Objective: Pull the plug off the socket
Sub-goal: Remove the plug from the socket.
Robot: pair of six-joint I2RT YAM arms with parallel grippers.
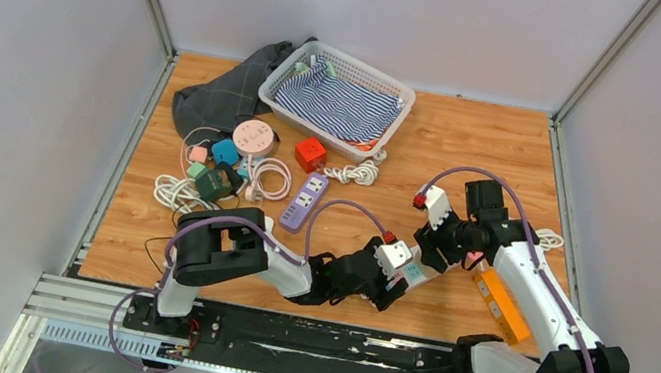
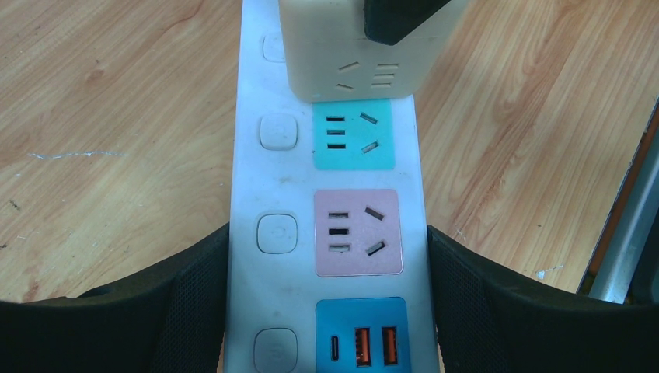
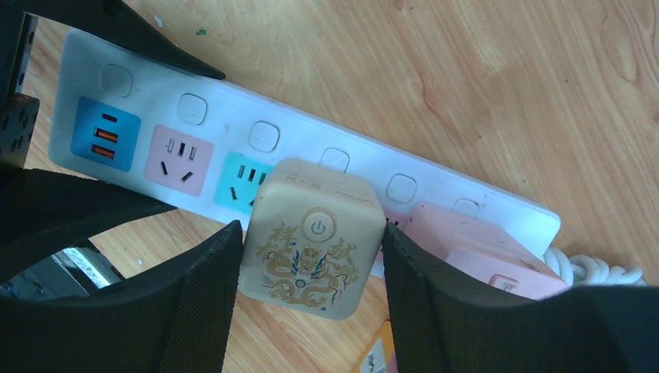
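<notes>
Right gripper (image 3: 311, 260) fingers pressed against both sides of cream, dragon-printed cube plug (image 3: 312, 210), seated in white power strip (image 3: 229, 116). Left gripper (image 2: 328, 241) clamped across the strip near its blue USB end, plug at 12 o'clock.

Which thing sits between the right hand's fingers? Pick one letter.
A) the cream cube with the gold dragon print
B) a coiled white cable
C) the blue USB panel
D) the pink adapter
A: in the right wrist view the cream cube, plugged into the white power strip, fills the gap between the fingers of the right hand, while the pink adapter lies outside them.
</notes>
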